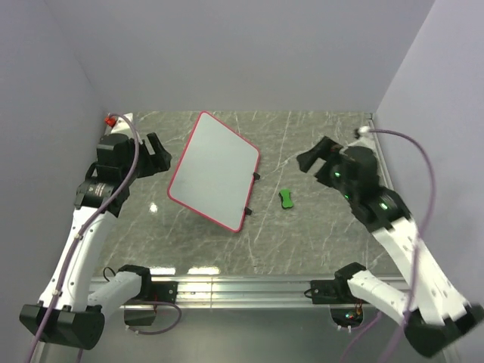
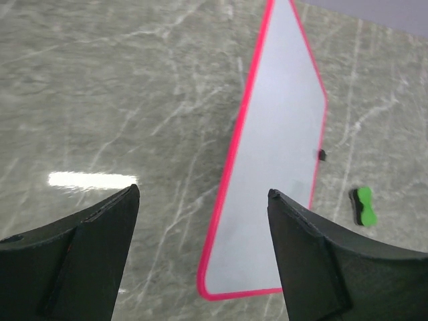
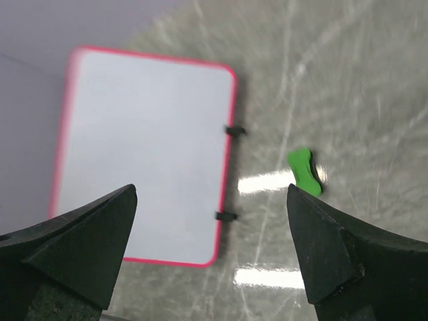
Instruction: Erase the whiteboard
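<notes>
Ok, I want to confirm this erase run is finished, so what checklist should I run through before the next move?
1. Whiteboard face free of pen marks: ok, none visible.
2. Whiteboard lying flat on the table: ok.
3. Green eraser on the table, apart from the board's tabbed edge: ok.
4. Left jaws open, nothing between them: ok.
5. Right jaws open, nothing between them: ok.
6. Which eraser face is down: cannot tell.

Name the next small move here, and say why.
Probably draw the right tool back toward its base: the whiteboard looks blank in every view, the green eraser lies loose beside it, and both this tool and the left tool stand open, empty.
</notes>
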Tool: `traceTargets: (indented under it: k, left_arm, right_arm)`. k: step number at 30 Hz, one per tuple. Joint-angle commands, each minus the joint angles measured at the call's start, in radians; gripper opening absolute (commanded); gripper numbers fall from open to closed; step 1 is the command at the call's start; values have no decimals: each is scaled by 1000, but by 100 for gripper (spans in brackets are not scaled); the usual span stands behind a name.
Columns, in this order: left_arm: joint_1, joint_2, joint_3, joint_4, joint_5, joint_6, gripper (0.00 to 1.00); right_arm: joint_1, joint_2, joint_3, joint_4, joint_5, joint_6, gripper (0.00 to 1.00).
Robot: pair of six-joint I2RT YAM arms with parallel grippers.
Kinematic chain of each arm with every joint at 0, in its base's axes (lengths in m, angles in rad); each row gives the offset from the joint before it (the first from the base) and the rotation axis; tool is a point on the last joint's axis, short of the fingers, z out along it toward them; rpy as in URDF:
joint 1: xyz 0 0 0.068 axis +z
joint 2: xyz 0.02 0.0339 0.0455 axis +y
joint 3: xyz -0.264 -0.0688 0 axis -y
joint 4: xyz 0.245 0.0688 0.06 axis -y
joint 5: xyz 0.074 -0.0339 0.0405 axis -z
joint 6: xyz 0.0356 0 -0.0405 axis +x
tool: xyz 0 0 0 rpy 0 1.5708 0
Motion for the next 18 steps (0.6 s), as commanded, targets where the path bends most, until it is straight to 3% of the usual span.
traceTargets:
  k: [1,8,18]
  left_arm:
    - [-6,-45,-14,-56,-149,-18,83]
    - [-4,-118,-103,-56,-280,-44,83]
    - [-4,-181,-195,-24,-307,-76,84]
  right_arm:
    - [2,-162,54,-84,46,-104,100]
    - [-1,-400,107,-164,30,-159,100]
    - [0,-437,139,-252,-16,-165,100]
